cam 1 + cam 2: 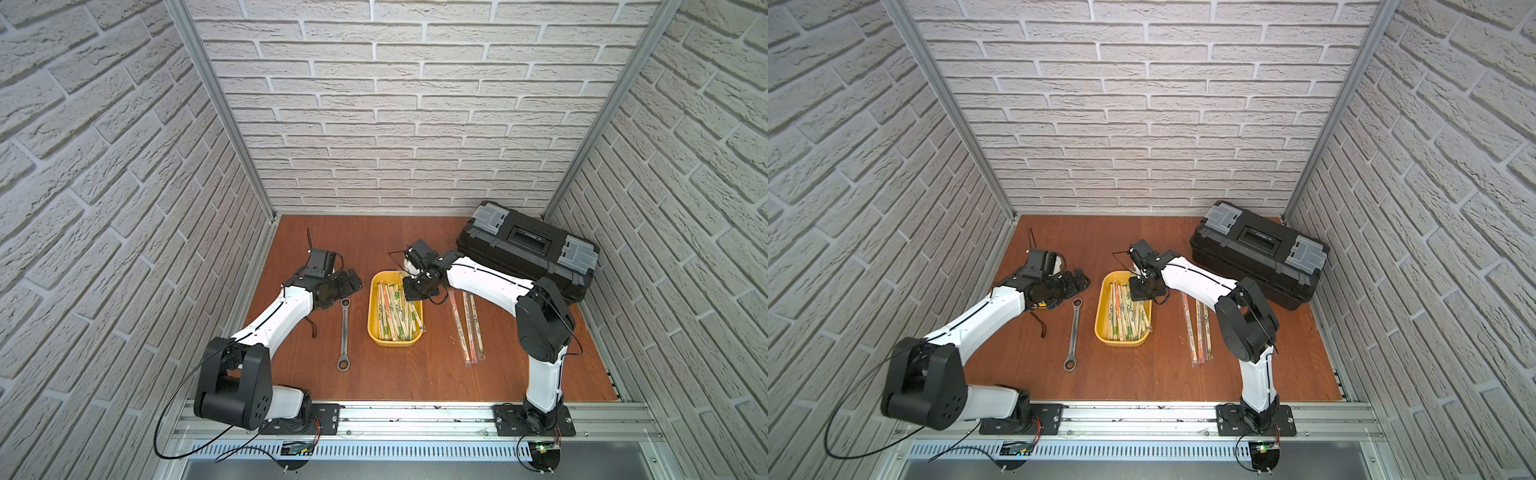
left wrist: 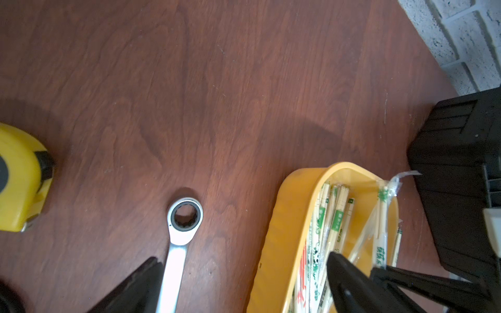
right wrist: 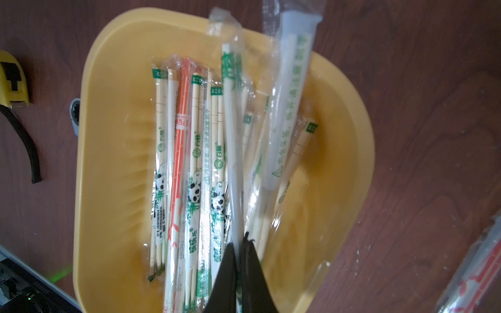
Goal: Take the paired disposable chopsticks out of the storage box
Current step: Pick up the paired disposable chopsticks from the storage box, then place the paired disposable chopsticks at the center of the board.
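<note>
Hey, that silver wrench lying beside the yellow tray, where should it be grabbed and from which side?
Best bet: grip the wrench at mid-shank, coming straight down from above with the jaws across its narrow width. It lies flat on the table, and the shank is slim and straight while both ends are wider.

Sleeved chopsticks (image 3: 195, 151) piled lengthwise in shallow yellow box (image 3: 113, 168), 3 more prs (image 1: 469, 328) outside nearby.

Both top views look steeply down from high up and take in the whole table (image 1: 395, 382). The wrist views look down from near; both show the box (image 3: 113, 135).
</note>
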Available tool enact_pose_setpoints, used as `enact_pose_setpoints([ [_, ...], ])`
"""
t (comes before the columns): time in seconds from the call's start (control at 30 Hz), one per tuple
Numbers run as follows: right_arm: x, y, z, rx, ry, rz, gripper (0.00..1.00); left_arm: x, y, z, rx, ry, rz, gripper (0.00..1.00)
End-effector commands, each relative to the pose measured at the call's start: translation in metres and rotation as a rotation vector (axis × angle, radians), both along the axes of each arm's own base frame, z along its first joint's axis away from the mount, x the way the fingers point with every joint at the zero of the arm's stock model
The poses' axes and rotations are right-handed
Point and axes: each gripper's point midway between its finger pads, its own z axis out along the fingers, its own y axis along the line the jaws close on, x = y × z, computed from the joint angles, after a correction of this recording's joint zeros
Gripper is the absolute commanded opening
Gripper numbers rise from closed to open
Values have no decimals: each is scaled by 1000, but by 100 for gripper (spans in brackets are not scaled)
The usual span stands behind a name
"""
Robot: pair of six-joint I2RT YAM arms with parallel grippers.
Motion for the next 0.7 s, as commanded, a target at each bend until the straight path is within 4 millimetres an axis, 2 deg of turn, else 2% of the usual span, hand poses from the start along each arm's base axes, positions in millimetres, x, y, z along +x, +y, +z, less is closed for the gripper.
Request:
enact_pose_setpoints([
  [0.0,5,-17,42,54,-90,-54,2,8,-3,10,10,-31,-14,98],
  [0.17,-4,-54,51,37,-106,-115,2,7,-7,11,19,-33,-26,98],
  [0.23,-11,-69,47,16,-100,-135,2,7,-8,11,21,-34,-28,98],
  [0.37,-27,-93,28,-45,-67,-157,2,8,-11,12,20,-34,-34,98],
  [0.5,-42,-102,4,-78,-18,-159,3,8,-15,12,15,-32,-42,98],
  [0.67,-50,-105,-19,-94,25,-161,6,8,-17,15,9,-35,-43,98],
])
